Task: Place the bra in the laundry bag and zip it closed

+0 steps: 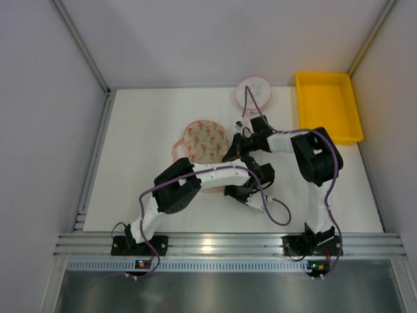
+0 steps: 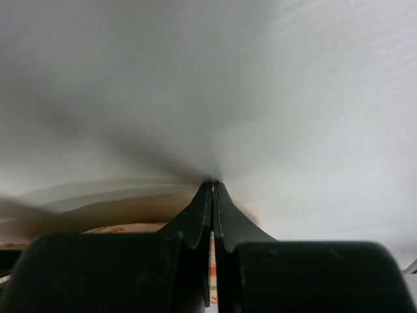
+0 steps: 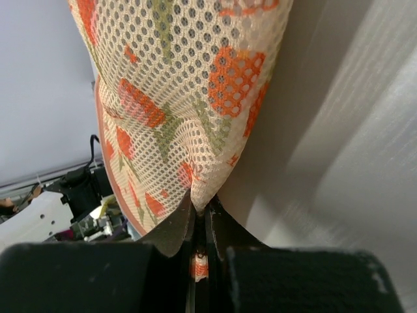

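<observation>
The laundry bag (image 1: 206, 139) is a cream mesh pouch with an orange-red pattern and pink trim, lying at the table's middle. Its other half lies low under my left forearm. My right gripper (image 1: 229, 155) is shut on the bag's right edge. In the right wrist view the mesh (image 3: 182, 98) bunches into the closed jaws of the right gripper (image 3: 201, 210). My left gripper (image 1: 237, 193) is just in front of the bag. In the left wrist view the left gripper (image 2: 214, 186) is shut with patterned fabric (image 2: 213, 264) between its fingers, tips against the table. The bra is hidden.
A small round white mesh disc (image 1: 254, 92) with a pink rim and cord lies at the back. A yellow tray (image 1: 326, 104) stands at the back right. White walls close in the table on the left, back and right.
</observation>
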